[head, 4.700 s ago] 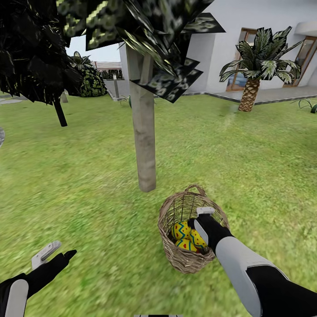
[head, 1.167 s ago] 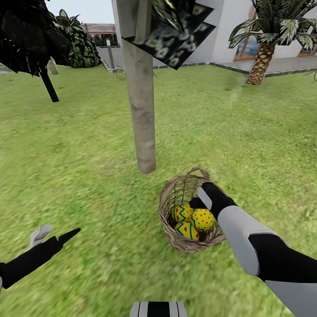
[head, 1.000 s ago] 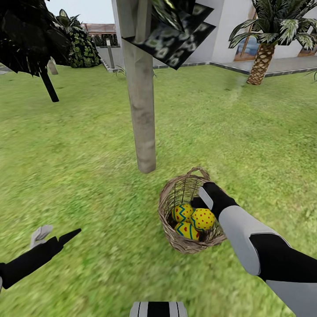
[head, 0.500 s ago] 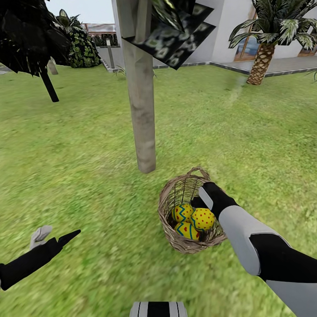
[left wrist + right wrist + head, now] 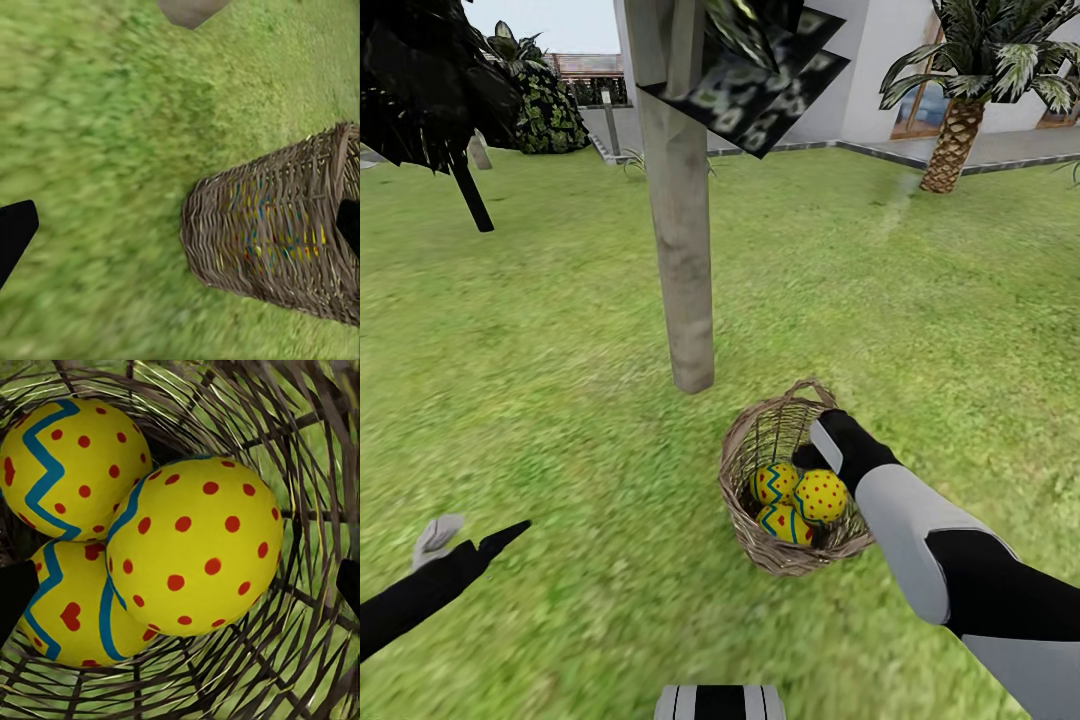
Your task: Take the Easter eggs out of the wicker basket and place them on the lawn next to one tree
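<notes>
Three Easter eggs (image 5: pixel 797 498) lie inside the wicker basket (image 5: pixel 745 470), which stands upright on the lawn (image 5: pixel 560 380) just beside the base of the tree (image 5: pixel 682 250), on the side nearer the robot. In the right wrist view the dotted egg (image 5: pixel 196 547) rests on top, touching the zigzag egg (image 5: pixel 64 469) and the heart egg (image 5: pixel 75 615) beneath it, all against the woven wall. The right gripper (image 5: pixel 818 462) reaches over the basket's rim and hangs right by the dotted egg; its jaws stand apart, their dark tips at either edge of the wrist view with the eggs between them, and no egg is clamped. Whether a tip touches the dotted egg cannot be told. The left gripper (image 5: pixel 465 535) hovers over bare grass well apart from the basket, its jaws spread wide and holding nothing. In the left wrist view the basket's side (image 5: pixel 274 225) shows yellow through the weave. Beyond the tree stand a palm (image 5: pixel 960 120) and a white house (image 5: pixel 880 60).
</notes>
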### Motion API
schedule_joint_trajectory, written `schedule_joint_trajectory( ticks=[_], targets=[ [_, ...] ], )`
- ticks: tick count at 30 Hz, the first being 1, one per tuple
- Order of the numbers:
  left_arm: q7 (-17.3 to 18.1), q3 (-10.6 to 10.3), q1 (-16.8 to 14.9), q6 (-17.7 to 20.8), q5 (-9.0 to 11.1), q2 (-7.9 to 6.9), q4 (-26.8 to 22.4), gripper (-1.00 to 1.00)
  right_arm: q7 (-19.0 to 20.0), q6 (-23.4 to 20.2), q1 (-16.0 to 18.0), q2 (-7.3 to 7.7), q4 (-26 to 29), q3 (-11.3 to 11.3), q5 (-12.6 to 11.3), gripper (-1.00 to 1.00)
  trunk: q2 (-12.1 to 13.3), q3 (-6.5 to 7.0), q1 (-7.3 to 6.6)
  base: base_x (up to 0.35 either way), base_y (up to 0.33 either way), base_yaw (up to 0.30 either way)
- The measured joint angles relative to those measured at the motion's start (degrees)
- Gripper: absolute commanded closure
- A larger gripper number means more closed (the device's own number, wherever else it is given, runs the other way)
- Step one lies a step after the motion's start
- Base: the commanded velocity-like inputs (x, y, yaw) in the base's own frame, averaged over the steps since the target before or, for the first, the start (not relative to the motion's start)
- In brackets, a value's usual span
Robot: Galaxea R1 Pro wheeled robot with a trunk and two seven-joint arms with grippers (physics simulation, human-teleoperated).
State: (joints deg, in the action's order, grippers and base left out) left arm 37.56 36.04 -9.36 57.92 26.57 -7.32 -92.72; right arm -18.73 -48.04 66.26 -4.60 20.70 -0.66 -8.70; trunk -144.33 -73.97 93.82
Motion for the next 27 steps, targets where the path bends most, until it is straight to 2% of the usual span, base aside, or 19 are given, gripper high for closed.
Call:
schedule_joint_trajectory(
  ticks=[25,27],
  targets=[
    [-0.04,0.35,0.0,-0.02,-0.04,-0.07,0.0,-1.0,-0.04,1.75,0.0,0.21,0.44,-0.27,0.06,-1.0,-0.33,-5.54,0.65,0.0,0.0,0.0],
    [-0.04,0.41,0.0,0.0,0.0,-0.07,0.0,-1.0,-0.04,1.81,0.0,0.2,0.53,-0.34,0.27,-1.0,-0.34,-5.54,0.64,0.0,0.0,0.0]
  ],
)
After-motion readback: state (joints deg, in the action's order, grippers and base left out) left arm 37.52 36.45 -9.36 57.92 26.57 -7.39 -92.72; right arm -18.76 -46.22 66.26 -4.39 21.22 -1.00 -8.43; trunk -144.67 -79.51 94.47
